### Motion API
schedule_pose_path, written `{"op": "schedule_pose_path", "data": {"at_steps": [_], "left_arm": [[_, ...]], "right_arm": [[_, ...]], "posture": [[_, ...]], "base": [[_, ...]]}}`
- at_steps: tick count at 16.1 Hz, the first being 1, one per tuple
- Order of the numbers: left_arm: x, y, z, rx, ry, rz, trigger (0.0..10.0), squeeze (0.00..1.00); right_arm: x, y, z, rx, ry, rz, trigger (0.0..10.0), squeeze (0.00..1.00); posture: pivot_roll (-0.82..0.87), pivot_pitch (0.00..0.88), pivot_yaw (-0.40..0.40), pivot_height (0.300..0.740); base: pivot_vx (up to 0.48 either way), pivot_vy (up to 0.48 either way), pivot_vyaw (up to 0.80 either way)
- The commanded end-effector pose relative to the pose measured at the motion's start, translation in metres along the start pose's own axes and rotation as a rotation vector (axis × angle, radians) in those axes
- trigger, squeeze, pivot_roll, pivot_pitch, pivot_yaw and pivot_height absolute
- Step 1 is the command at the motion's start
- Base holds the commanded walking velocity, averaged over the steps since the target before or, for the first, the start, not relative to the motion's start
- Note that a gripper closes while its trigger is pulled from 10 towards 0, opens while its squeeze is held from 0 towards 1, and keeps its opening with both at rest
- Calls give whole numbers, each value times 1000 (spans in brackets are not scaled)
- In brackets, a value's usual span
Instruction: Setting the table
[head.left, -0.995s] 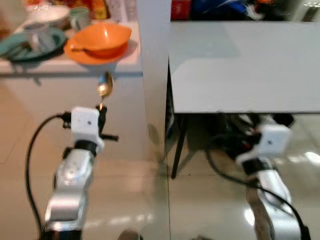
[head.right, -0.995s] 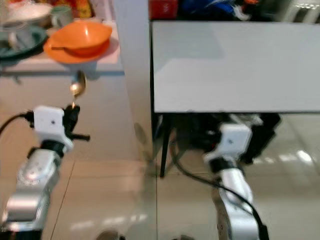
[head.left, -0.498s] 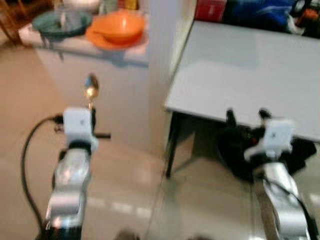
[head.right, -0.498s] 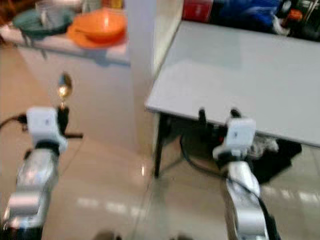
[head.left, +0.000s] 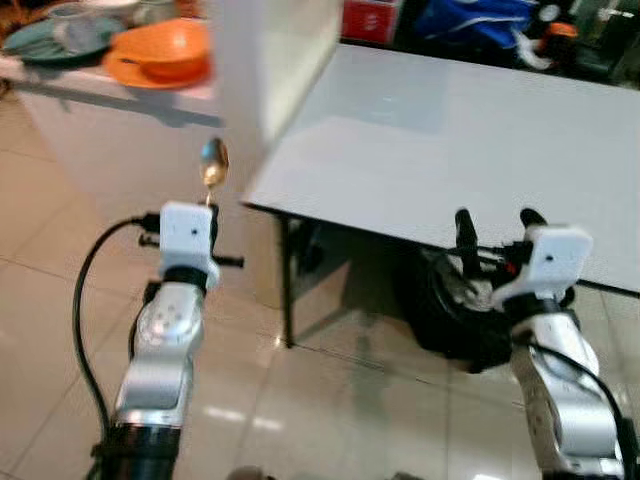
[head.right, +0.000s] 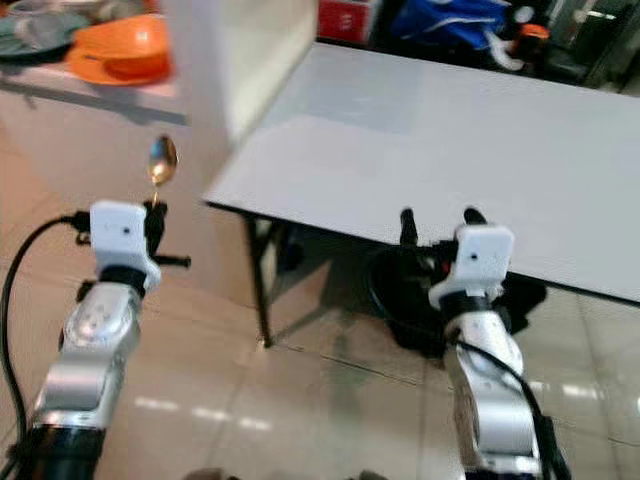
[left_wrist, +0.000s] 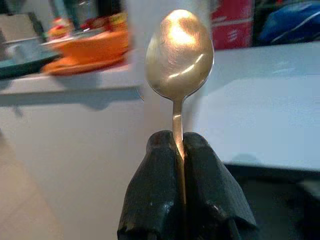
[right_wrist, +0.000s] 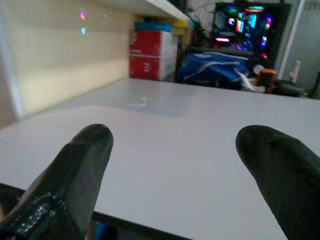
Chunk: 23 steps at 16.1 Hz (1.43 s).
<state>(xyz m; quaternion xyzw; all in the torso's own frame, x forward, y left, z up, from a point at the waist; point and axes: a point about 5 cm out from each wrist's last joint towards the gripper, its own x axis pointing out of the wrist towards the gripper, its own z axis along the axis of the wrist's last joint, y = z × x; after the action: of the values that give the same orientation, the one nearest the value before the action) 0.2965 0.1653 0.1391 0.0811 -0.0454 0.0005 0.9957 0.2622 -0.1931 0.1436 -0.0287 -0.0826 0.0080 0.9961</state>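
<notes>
At about ten o'clock an orange bowl (head.left: 165, 50) sits on a white counter (head.left: 100, 95) beside a teal plate (head.left: 40, 38). Below it, at nine o'clock, the left gripper (left_wrist: 179, 150) pinches a spoon (left_wrist: 179, 55) by its handle, bowl upright. A grey table (head.left: 450, 150) spans twelve to three o'clock. At four o'clock the right gripper (right_wrist: 175, 165) hovers at its near edge, fingers spread wide, holding nothing. Red boxes (right_wrist: 148, 52) stand beyond; their printing is unreadable.
</notes>
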Motion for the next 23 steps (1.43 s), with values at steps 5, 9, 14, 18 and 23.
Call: {"op": "schedule_pose_path", "data": {"at_steps": [5,9,14,18,23], "left_arm": [[1,-1,-4,-7,3,2,10000,0],[-2,-3,-8,-1,7,-11,10000,0],[0,-2,-8,14,2,-24,10000,0],[0,-4,-7,15,-5,-30,10000,0],[4,-7,-1,-33,-14,-27,10000,0]], "right_arm": [[3,3,0,-14,17,26,10000,0],[5,2,1,-30,12,41,10000,0],[7,7,1,-24,4,47,10000,0],[7,8,1,-23,4,53,10000,0],[9,8,3,-18,2,32,10000,0]], "posture": [[-26,26,26,740],[-30,14,29,740],[-26,14,46,740],[-28,14,46,740],[-27,12,51,740]], "base": [[0,-472,0],[0,-472,0],[0,-472,0],[0,-472,0],[0,-94,0]]}}
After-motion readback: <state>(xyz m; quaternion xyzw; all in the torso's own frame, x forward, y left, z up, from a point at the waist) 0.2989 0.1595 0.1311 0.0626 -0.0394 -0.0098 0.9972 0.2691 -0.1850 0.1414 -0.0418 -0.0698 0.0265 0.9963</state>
